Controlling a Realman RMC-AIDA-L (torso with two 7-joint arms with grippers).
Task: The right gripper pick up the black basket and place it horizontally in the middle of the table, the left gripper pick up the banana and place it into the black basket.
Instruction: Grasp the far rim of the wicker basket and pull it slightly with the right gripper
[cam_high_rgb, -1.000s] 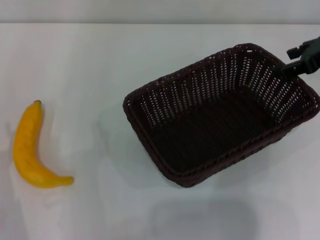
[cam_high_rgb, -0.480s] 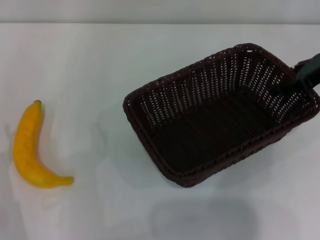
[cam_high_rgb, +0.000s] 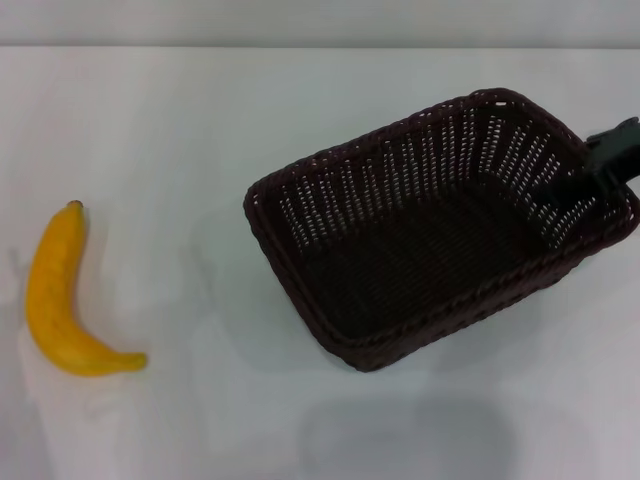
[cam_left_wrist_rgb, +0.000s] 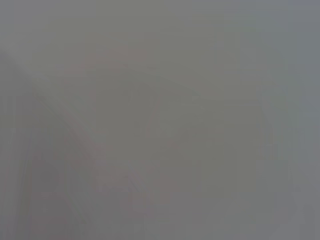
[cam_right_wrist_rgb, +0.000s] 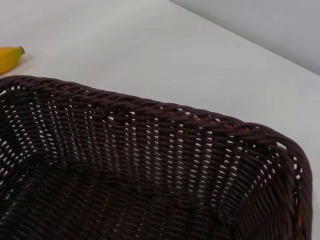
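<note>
1. The right tool (cam_high_rgb: 600, 172) sits at the far right short wall of the black wicker basket (cam_high_rgb: 430, 235), one finger dipping inside the rim; whether it has closed on the weave cannot be told.
2. The basket rests on the white bench (cam_high_rgb: 200, 120), right of centre, its long axis running diagonally, so it needs turning and shifting leftward.
3. The banana (cam_high_rgb: 60, 300) lies well apart at the left edge, nearer the left arm, which is out of sight.
4. The right wrist view shows the basket's inner weave and the banana's tip (cam_right_wrist_rgb: 10, 56); the left wrist view shows only grey.
</note>
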